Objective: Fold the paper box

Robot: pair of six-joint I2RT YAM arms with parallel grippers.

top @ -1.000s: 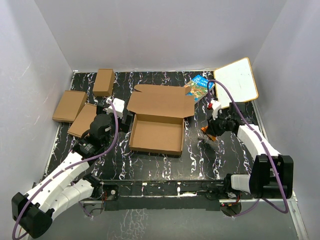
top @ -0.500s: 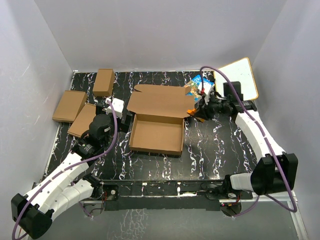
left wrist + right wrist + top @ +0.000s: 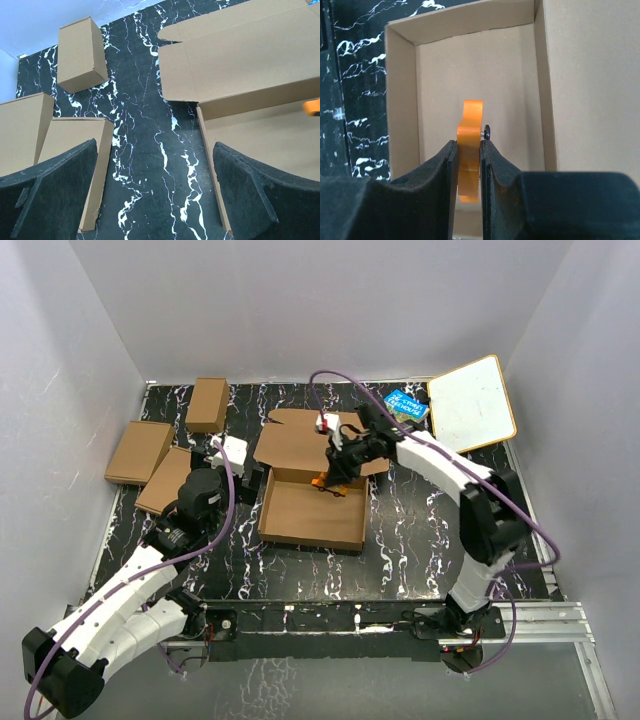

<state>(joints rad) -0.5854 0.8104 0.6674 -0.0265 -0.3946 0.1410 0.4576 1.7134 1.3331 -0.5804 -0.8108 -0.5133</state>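
Brown corrugated cardboard, the die-cut paper box (image 3: pixel 312 512), sat in the middle of the black, white-veined marble tabletop (image 3: pixel 420 535). Its shallow tray was formed, walls upright in the overhead and right wrist views. Its broad lid panel (image 3: pixel 300 440) lay flat on the tabletop behind the tray, joined along the far wall. You had your right tool (image 3: pixel 469 142) stretched across from the right, hanging over the far part of the tray, just inside that wall. It was clenched on a small orange plastic piece (image 3: pixel 470 117) pinched between its black fingers; what that piece was, I could not tell. Your left tool (image 3: pixel 155 150) hovered well above bare tabletop just beside the tray's left wall, released, its fingers spread wide with nothing between them. Three smaller brown ready-folded cardboard boxes (image 3: pixel 140 450) sat close together at the far left. By my reading you were at the step of putting the orange piece into the tray: the tray was done and the lid not yet brought over. The next move probably called for setting the orange piece down in the tray and letting it go. The released left tool could steady the tray so it did not slide. The right tool could only push, unless you let the orange piece go.
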